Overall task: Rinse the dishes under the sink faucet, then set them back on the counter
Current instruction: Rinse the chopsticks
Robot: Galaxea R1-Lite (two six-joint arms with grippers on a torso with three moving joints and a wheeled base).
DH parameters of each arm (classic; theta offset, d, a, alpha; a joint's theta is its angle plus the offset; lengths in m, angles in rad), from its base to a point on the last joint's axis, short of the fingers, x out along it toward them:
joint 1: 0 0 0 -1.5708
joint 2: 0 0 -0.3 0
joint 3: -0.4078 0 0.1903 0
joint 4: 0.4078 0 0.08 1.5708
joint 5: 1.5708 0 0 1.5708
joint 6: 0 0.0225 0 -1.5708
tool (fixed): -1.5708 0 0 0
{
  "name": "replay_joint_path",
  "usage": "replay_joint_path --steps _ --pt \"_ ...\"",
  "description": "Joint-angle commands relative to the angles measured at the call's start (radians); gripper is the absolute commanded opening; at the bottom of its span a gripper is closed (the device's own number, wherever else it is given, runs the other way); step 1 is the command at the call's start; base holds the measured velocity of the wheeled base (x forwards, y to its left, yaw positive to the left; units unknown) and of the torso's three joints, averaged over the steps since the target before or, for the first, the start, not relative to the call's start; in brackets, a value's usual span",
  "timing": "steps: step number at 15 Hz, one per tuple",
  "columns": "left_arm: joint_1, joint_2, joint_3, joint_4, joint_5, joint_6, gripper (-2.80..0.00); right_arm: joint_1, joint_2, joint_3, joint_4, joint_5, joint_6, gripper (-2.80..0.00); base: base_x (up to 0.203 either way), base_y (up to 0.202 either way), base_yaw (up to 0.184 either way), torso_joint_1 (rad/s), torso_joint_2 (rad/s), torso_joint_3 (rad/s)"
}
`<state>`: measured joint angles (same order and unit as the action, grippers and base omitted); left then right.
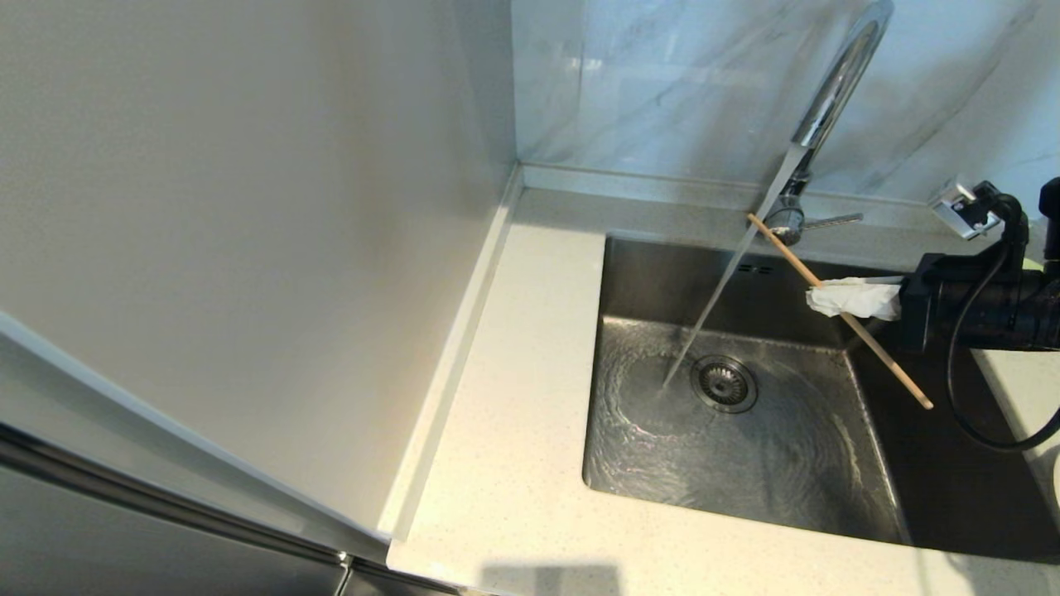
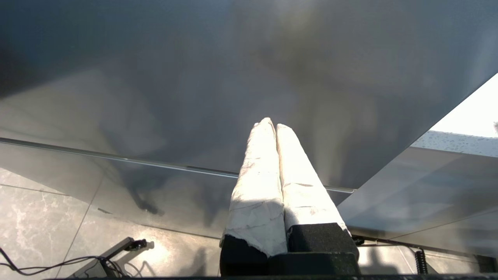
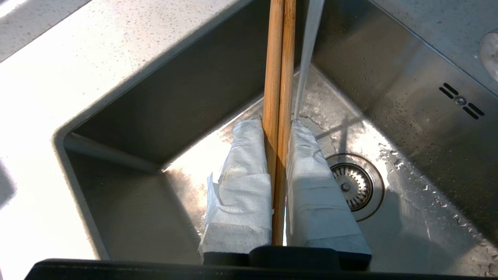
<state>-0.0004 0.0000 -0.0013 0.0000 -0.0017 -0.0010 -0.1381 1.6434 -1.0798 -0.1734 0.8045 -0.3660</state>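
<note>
My right gripper (image 1: 818,296), its fingers wrapped in white, is shut on the brown wooden chopstick (image 1: 787,257) above the right side of the steel sink (image 1: 745,488). The stick slants across the basin, and its far tip reaches the stream of water (image 1: 720,298) falling from the chrome faucet (image 1: 836,83). In the right wrist view the chopstick (image 3: 278,58) shows as two sticks side by side between the pads of the right gripper (image 3: 277,123), right beside the stream (image 3: 309,46). My left gripper (image 2: 272,123) is shut on nothing, down beside a grey cabinet front. The bowl and plate are out of view.
Water swirls on the sink floor around the strainer drain (image 1: 723,382). The faucet's lever (image 1: 832,220) sticks out to the right, near the stick's far tip. The speckled counter (image 1: 530,372) runs along the sink's left and front. A pale wall panel (image 1: 248,207) rises on the left.
</note>
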Motion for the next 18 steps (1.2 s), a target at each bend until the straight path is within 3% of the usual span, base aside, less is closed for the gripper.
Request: replay_joint_path --steps 1,18 --pt "0.000 0.000 0.000 0.000 0.000 -0.001 -2.80 0.000 0.013 -0.003 -0.001 0.004 -0.002 -2.80 0.000 0.000 0.000 0.000 0.00 0.000" --pt "0.000 0.000 0.000 0.000 0.000 -0.001 -2.80 0.000 0.083 -0.058 0.000 -0.009 -0.002 -2.80 0.000 0.000 0.000 0.000 0.00 0.000"
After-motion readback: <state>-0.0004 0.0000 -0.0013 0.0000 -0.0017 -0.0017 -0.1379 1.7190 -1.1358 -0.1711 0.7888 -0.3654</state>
